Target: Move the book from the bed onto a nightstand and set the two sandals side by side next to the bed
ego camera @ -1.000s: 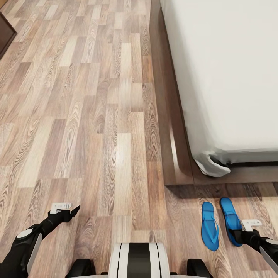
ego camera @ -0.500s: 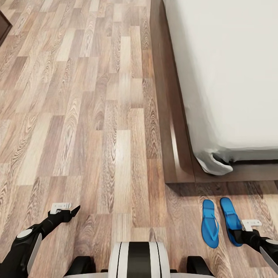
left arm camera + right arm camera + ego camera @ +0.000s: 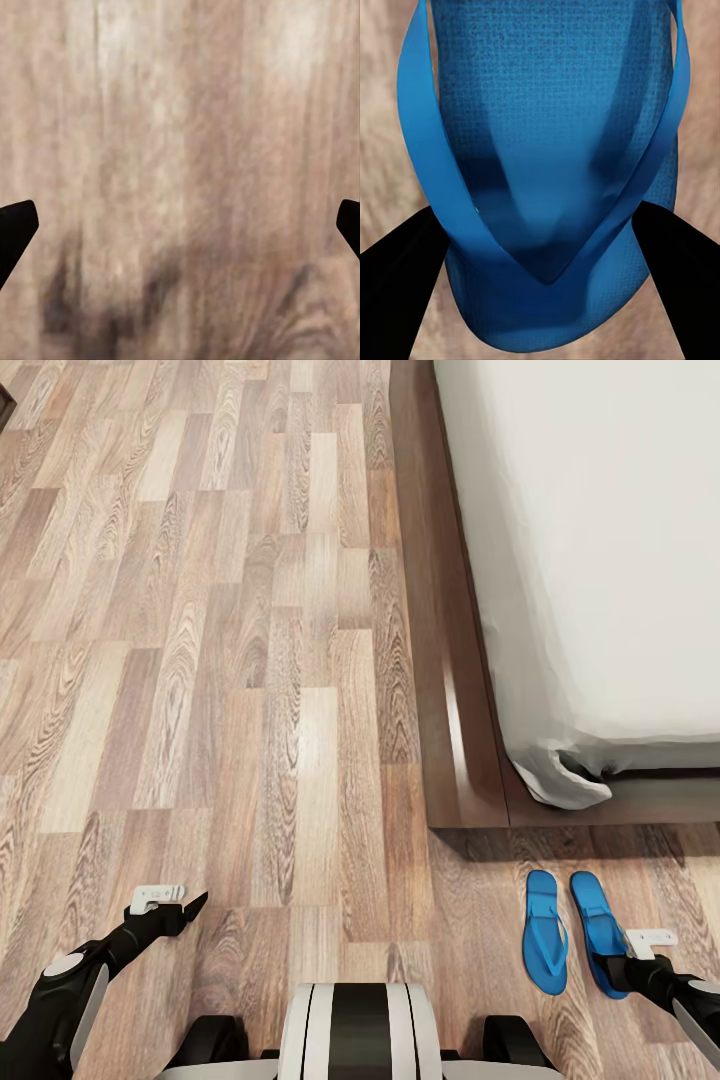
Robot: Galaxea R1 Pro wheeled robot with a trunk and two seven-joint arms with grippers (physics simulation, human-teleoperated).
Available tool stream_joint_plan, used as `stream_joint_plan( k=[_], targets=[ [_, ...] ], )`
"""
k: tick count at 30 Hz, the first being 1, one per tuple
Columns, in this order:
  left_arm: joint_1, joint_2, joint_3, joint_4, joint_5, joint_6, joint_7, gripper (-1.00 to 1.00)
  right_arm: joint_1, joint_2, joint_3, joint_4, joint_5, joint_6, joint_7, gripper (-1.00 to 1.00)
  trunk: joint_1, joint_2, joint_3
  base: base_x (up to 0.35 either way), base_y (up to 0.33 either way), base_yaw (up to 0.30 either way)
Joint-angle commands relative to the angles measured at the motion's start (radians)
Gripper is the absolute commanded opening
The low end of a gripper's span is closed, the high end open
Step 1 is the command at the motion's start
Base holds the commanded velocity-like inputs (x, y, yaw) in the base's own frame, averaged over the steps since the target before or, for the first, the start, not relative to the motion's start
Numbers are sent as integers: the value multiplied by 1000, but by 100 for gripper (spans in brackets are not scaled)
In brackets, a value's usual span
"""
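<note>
As the view crept downward, the left sandal unmoved by the bed (image 3: 470, 690), the right one moving with the right gripper, left jaws spread.

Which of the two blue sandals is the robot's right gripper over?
The one farther from the robot's middle: the right gripper overlaps its near end, and the wrist camera looks straight down on it. The other sandal lies clear.

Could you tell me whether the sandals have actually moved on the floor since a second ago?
One has. The left sandal keeps their spot off the bed frame corner; the right one moved with the right gripper, and the camera shifted.
</note>
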Motion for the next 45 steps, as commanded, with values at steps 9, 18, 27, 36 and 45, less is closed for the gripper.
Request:
stream_joint_plan(
  k=[9, 18, 27, 36, 45],
  targets=[
    [0, -1, 3, -2, -8, 5, -8, 100, 0, -1, 5, -2, -9, 5, 0, -100, 2, -1, -20, 0, 0, 0],
    [0, -1, 3, -2, -8, 4, -8, 100, -1, -1, 5, -1, -9, 5, 0, -100, 2, -1, -20, 0, 0, 0],
    [0, -1, 3, -2, -8, 3, -8, 100, 0, 0, 6, -1, -9, 2, 0, -100, 2, -1, -20, 0, 0, 0],
    [0, -1, 3, -2, -8, 3, -8, 100, -1, 0, 6, -1, -9, 2, 0, -100, 2, -1, -20, 0, 0, 0],
    [0, -1, 3, -2, -8, 4, -8, 100, -1, 0, 6, -1, -9, 2, 0, -100, 2, -1, -20, 0, 0, 0]
  ],
)
